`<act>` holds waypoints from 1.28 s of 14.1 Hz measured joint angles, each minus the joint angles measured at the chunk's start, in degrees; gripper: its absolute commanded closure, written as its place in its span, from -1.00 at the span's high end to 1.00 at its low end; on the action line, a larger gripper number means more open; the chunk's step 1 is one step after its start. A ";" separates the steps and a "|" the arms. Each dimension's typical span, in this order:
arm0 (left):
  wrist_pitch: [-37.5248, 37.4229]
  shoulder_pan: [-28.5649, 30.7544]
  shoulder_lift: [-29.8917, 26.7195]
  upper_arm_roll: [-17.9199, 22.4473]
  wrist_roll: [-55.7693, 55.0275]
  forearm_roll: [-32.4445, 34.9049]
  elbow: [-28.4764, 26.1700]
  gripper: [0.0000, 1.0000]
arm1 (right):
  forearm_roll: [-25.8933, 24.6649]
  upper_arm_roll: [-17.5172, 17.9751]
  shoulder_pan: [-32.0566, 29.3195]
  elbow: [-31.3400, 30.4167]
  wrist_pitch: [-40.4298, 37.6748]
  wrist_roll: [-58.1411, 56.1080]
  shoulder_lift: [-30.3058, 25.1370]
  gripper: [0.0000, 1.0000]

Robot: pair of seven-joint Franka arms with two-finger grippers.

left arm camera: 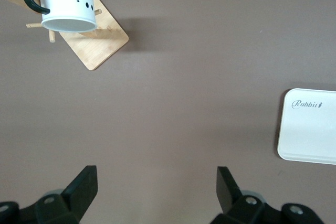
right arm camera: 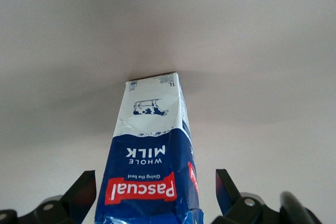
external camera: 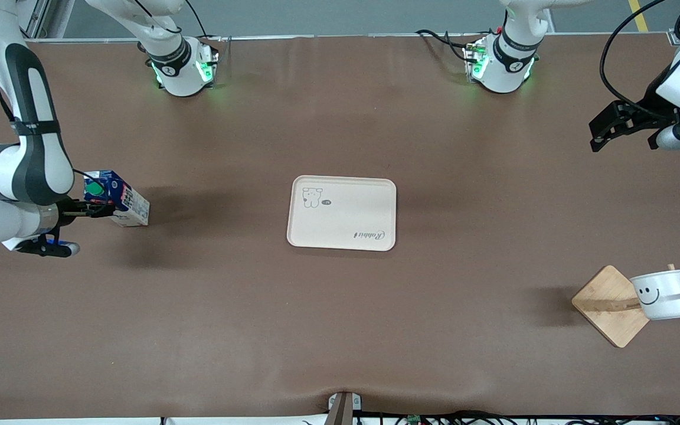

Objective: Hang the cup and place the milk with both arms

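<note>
brown worktop (external camera: 340,330), cream tray (external camera: 342,213) at its middle. wooden rack (external camera: 611,304) near the front edge at the left arm's end, carrying the cup (external camera: 664,294), hung by its handle on a peg. milk (external camera: 117,198) upright near the edge at the right arm's end. right hand (external camera: 97,208) spread wide around the carton, fingers clear of its sides. left hand (external camera: 611,127) raised over the left arm's end, wide open, empty.
</note>
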 measured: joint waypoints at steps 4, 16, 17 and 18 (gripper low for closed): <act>0.00 0.00 0.00 -0.29 0.00 0.00 0.12 1.00 | 0.02 0.66 0.63 6.73 -7.59 0.00 -0.34 1.00; -0.11 0.06 -0.01 -0.31 0.00 0.00 0.31 1.00 | 0.96 1.03 5.19 34.41 -5.40 0.14 -0.36 1.00; -0.17 0.08 -0.01 -0.31 0.00 0.00 0.30 1.00 | 0.92 1.04 5.56 35.10 -5.53 0.14 -0.98 1.00; -0.27 0.10 -0.01 -0.30 0.00 0.00 0.30 1.00 | 0.71 1.03 6.27 35.38 -5.73 0.52 -1.62 1.00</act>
